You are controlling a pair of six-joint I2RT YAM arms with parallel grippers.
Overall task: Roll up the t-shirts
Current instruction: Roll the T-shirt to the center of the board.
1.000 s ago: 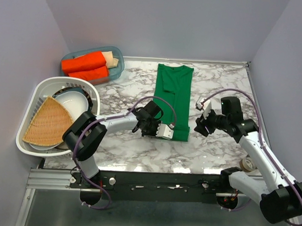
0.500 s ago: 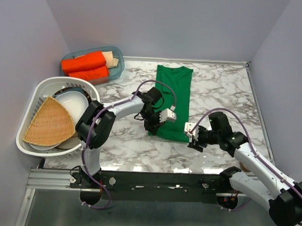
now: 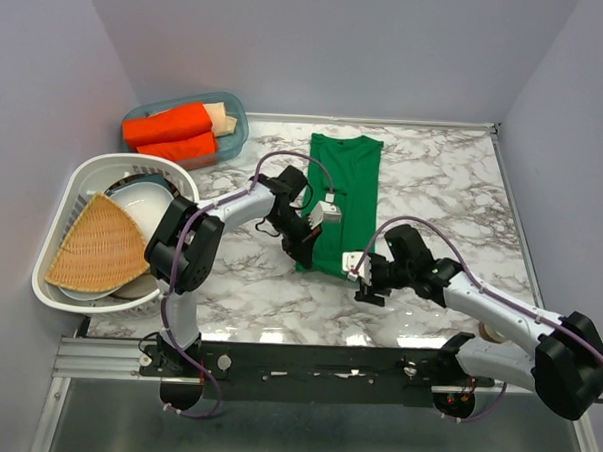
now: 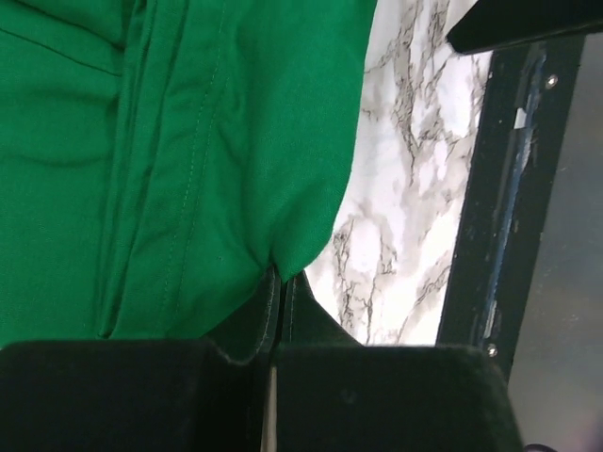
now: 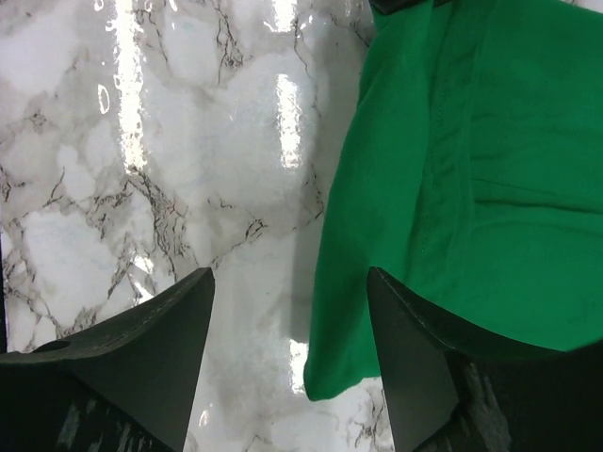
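The green t-shirt lies folded into a long strip on the marble table, collar at the far end. My left gripper is at the strip's near left corner. In the left wrist view the gripper is shut on the corner of the t-shirt. My right gripper is at the near right corner. In the right wrist view the gripper is open low over the table, with the t-shirt's corner lying between its fingers, not gripped.
A blue bin with rolled orange shirts stands at the back left. A white basket with bowls and a wicker piece is at the left edge. A tape roll lies near the right arm. Walls close in three sides.
My left gripper rose a little at the shirt's near left corner and is shut on it. My right gripper came down and left to the near right corner.
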